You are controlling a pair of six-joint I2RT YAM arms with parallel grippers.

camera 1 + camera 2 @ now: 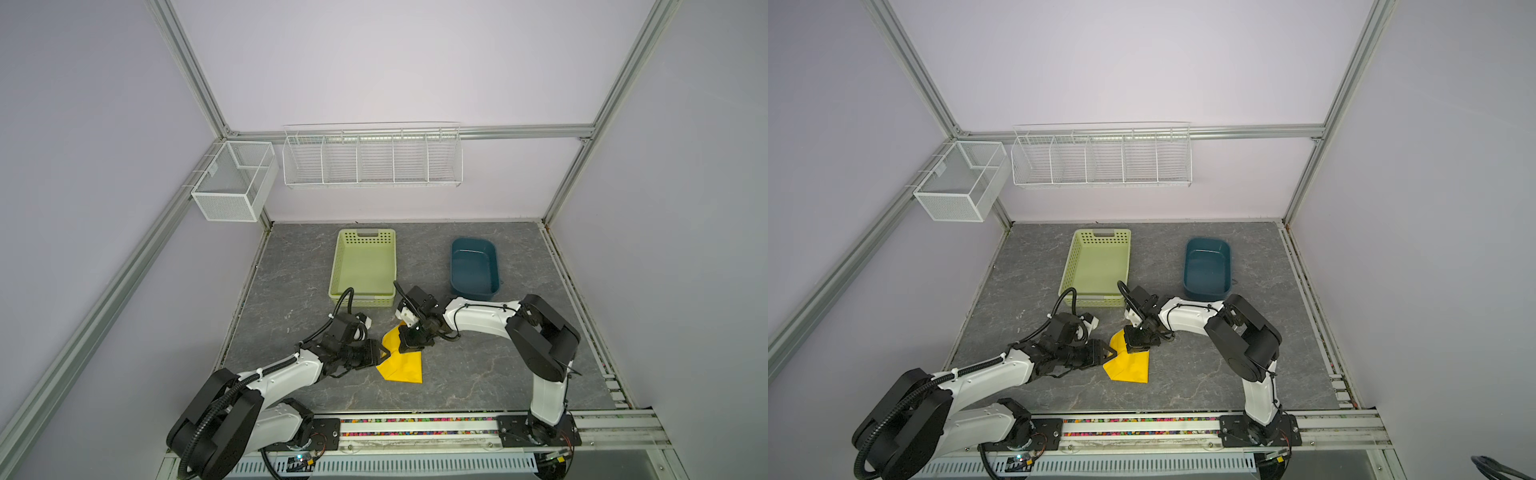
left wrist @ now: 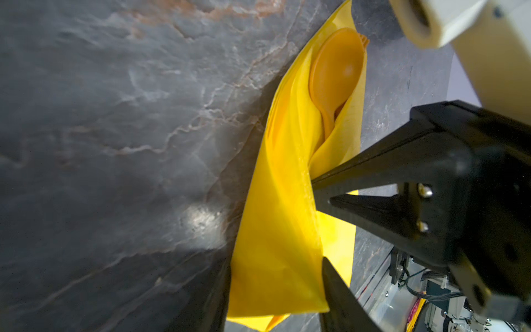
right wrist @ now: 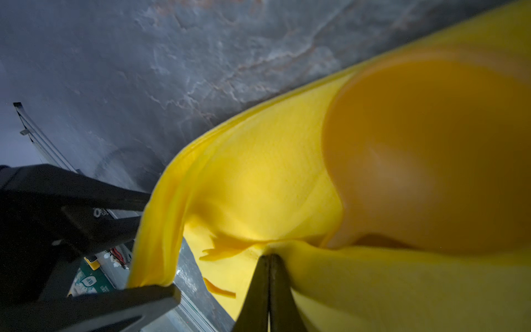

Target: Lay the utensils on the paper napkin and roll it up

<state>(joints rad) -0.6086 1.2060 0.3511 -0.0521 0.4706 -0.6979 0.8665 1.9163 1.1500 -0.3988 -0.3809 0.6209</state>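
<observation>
Handling, paper napkin (image 1: 402, 370): judged thin, limp and very light, easily torn or dragged; best taken at a free edge or corner while the wrapped part is pinned.
Handling, utensils: judged stiff, light, smooth plastic, apt to slide inside the wrap.
Appearance: a bright yellow sheet folded over itself; an orange spoon (image 2: 334, 72) is seen in the open end, with the fork (image 2: 364, 38) tines just behind it; no knife can be made out.
Position: on the tabletop (image 1: 478, 374) between both arms, in front of the green basket (image 1: 338, 266), not touching it.
Left pincer (image 1: 385, 353): spread, straddling the napkin's edge.
Right pincer (image 3: 268, 260): pressed together, pinching a pucker of napkin.
</observation>
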